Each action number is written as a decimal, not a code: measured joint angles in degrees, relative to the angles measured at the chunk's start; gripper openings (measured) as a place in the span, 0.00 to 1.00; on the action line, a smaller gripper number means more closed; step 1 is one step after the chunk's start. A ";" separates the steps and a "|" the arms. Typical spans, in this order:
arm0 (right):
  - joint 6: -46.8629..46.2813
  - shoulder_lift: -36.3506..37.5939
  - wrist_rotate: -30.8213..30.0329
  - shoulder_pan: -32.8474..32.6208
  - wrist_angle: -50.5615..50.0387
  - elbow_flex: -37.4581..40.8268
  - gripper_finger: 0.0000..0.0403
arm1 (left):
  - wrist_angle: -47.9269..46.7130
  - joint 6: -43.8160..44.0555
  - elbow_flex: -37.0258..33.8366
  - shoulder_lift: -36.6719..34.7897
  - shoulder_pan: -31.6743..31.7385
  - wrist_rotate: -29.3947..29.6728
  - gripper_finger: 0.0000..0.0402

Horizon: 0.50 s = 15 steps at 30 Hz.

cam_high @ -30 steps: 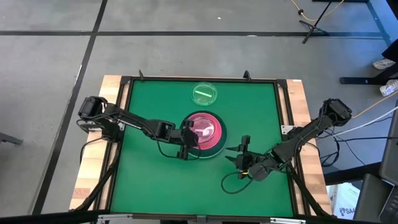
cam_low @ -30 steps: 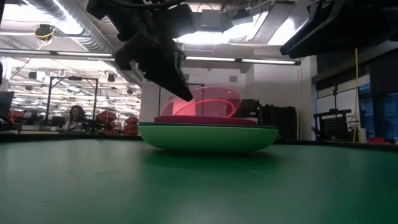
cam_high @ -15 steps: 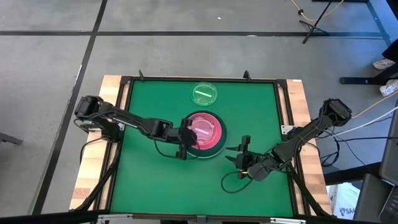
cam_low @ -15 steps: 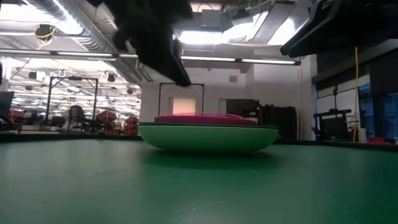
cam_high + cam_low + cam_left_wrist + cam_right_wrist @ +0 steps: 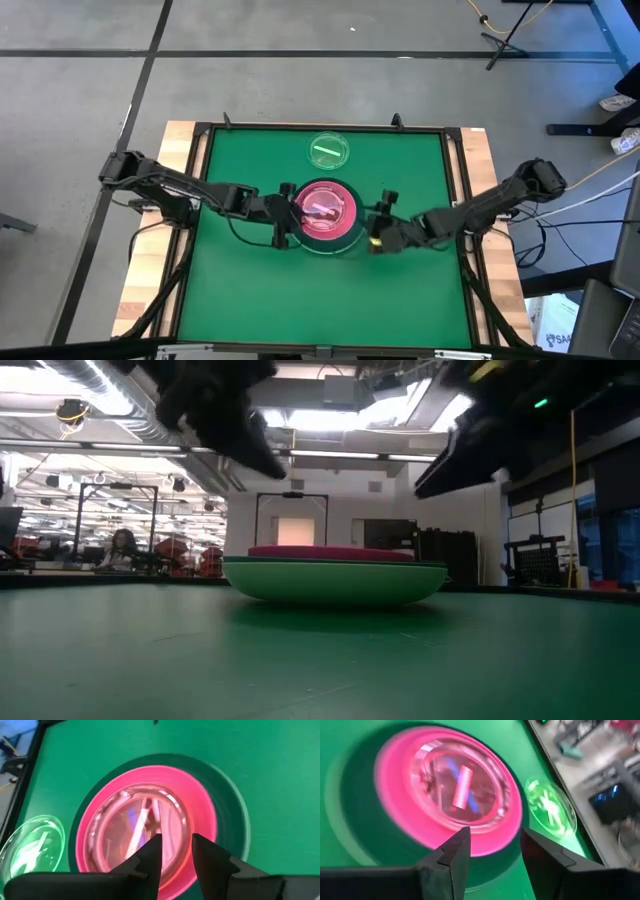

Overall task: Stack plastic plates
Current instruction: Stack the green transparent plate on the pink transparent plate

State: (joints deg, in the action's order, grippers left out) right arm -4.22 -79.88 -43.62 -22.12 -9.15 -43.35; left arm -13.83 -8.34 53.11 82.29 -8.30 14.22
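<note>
Stack is sitting mid-desk (image 5: pixel 230 290): dark green plate (image 5: pixel 345 241) at the bottom, pink plate (image 5: pixel 343 205) on it, clear pink dish (image 5: pixel 322 207) lying inside on top. One clear green dish (image 5: pixel 328 150) is lying apart near the far edge, not yet stacked. Judging by this, that dish is the step in hand; next move calls for one arm reaching to it and gripping its rim.

Left pincer (image 5: pixel 283 214) is hovering just beside the stack's left rim, fingers slightly apart, holding nothing. Right pincer (image 5: pixel 380 228) is hanging near the right rim, fingers apart, empty, touching nothing.
</note>
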 joint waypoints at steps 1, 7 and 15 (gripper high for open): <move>0.31 0.00 1.18 2.09 -0.17 0.00 0.41 | 1.66 0.00 -1.83 -0.91 0.76 -0.05 0.25; 2.65 0.00 14.75 16.53 0.42 0.00 0.41 | 4.20 2.36 -10.24 -6.35 5.48 -0.18 0.25; 4.27 0.00 29.11 34.46 5.14 0.00 0.41 | 4.75 6.61 -11.37 -11.21 8.07 -0.09 0.25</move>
State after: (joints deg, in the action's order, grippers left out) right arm 0.05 -79.88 -14.51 12.34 -4.01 -43.35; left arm -9.07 -1.73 41.74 71.09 -0.23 14.13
